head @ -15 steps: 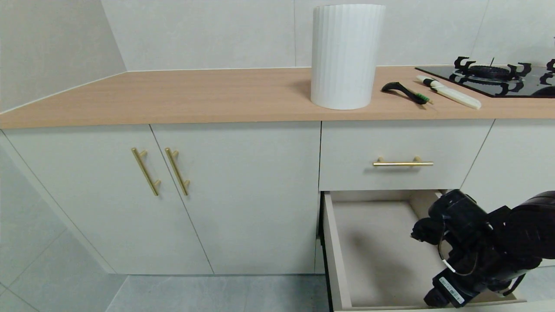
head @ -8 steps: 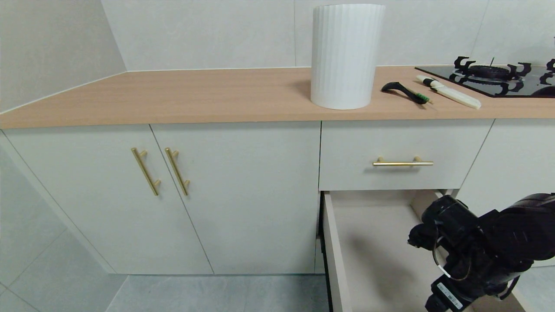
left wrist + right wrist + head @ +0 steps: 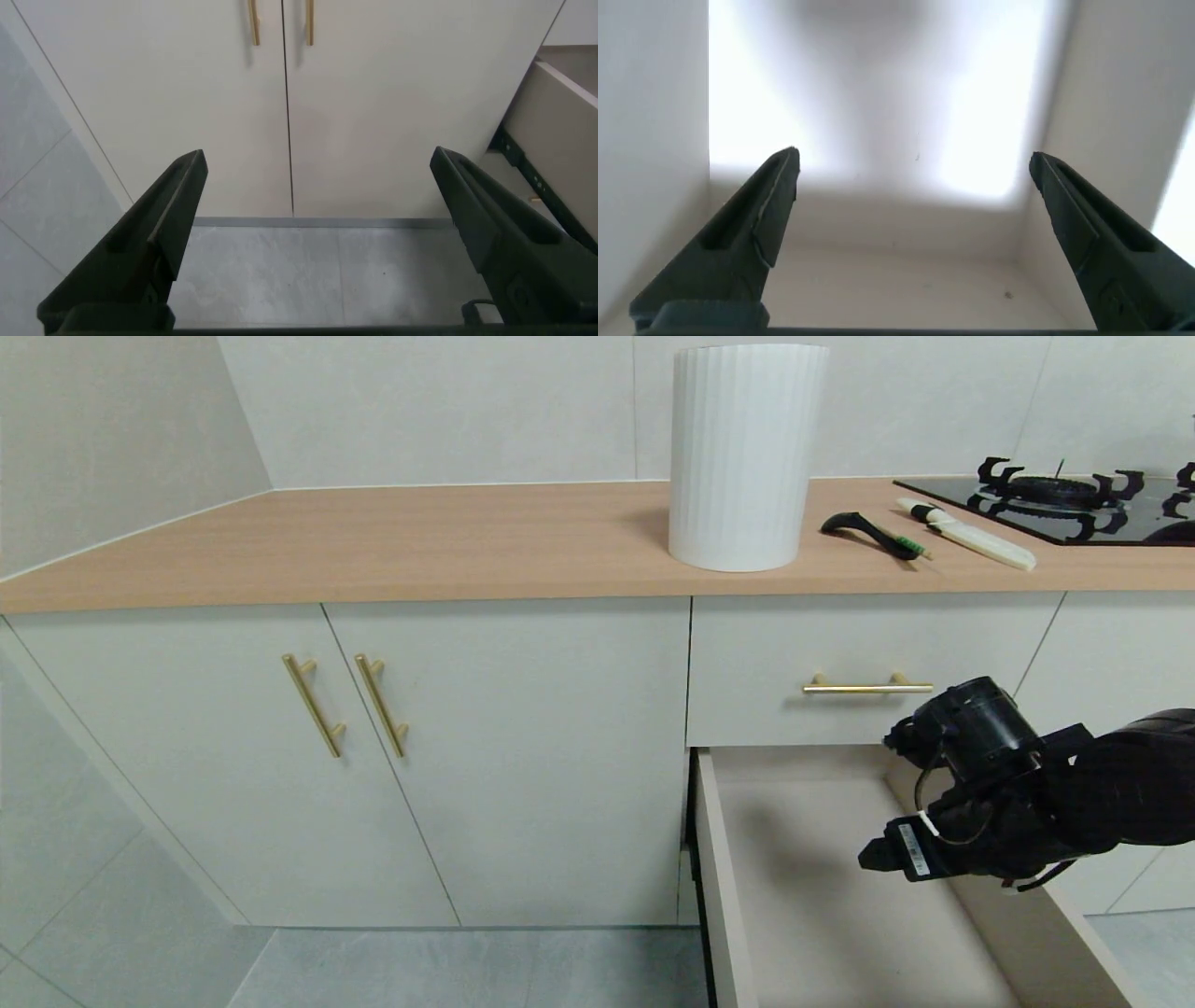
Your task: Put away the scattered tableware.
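Drawer [image 3: 714,859] sits further out, right gripper [image 3: 913,159] hangs higher over it, spread wide, empty; knife [image 3: 966,534] and black tool [image 3: 873,535] above it look light, stiff, slim, so pinch the handles.

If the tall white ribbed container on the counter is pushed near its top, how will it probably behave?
It may tip rather than slide: the white ribbed container is tall over a narrower base on the counter. Its ridged wall probably gives some grip, not a slippery hold. Weight cannot be judged.
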{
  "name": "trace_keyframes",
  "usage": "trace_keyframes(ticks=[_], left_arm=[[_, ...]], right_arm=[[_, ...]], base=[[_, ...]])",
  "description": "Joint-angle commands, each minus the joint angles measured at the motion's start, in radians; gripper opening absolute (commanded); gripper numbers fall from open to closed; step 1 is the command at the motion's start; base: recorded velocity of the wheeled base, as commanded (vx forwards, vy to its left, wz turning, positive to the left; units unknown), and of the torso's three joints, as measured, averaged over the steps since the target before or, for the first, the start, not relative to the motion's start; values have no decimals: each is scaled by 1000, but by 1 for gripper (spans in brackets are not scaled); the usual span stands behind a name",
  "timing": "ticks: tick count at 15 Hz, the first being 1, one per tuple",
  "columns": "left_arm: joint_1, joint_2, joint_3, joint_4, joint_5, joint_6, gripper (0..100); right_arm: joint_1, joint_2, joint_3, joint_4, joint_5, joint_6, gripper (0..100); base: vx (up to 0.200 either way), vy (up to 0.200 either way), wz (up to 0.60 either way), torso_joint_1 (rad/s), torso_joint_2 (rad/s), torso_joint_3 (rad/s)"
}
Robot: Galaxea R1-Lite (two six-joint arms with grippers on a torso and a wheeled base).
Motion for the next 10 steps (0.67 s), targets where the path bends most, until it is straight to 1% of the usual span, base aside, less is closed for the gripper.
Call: trace_keyframes(ticks=[1, 3, 6, 10], left_arm=[[0, 1, 0, 0, 0, 0, 100], [0, 1, 0, 2, 0, 0, 100], [0, 1, 0, 0, 0, 0, 100], [0, 1, 0, 2, 0, 0, 100]], right_arm=[[-5, -38, -2, -22, -2, 0, 100], [-7, -52, 4, -62, -23, 0, 100], [-7, -55, 4, -85, -65, 0, 100], [-5, -90, 11, -85, -69, -1, 100]], base=[[0, 0, 0, 0, 0, 0], [0, 0, 0, 0, 0, 0], [0, 0, 0, 0, 0, 0], [0, 0, 0, 0, 0, 0]])
